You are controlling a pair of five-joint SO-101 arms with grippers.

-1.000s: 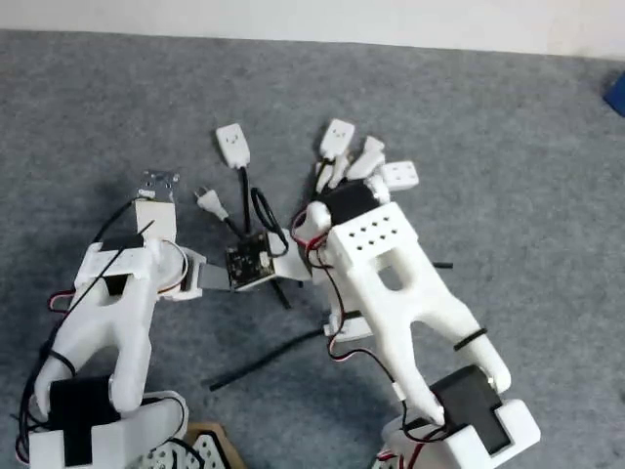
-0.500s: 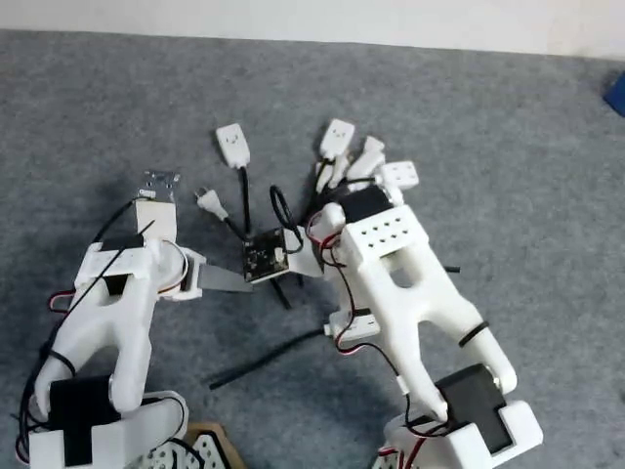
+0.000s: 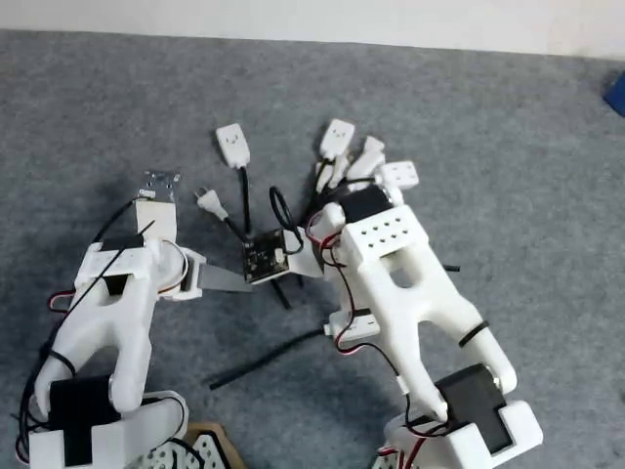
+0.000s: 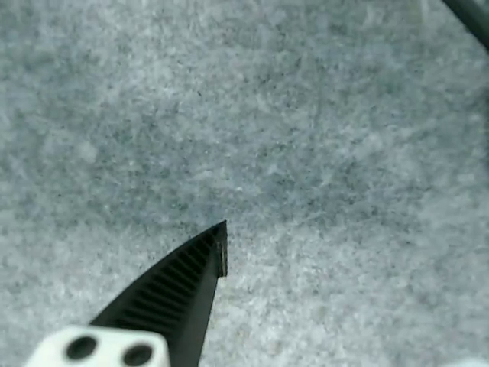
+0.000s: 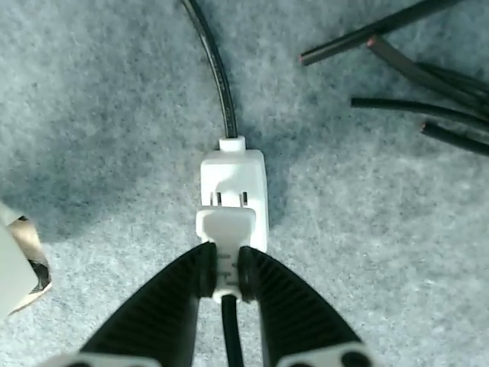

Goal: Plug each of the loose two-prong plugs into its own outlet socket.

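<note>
Grey felt mat [image 3: 508,147], blue obj [image 3: 616,94].

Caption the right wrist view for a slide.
Right gripper holds a white plug at a white outlet socket on grey carpet.

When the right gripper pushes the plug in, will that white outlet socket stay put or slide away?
The outlet socket looks small and light, lying loose on the grey carpet, so it will probably slide from the plug. Its thin black cord curves limply and likely offers little anchoring. The nap may add friction.
</note>
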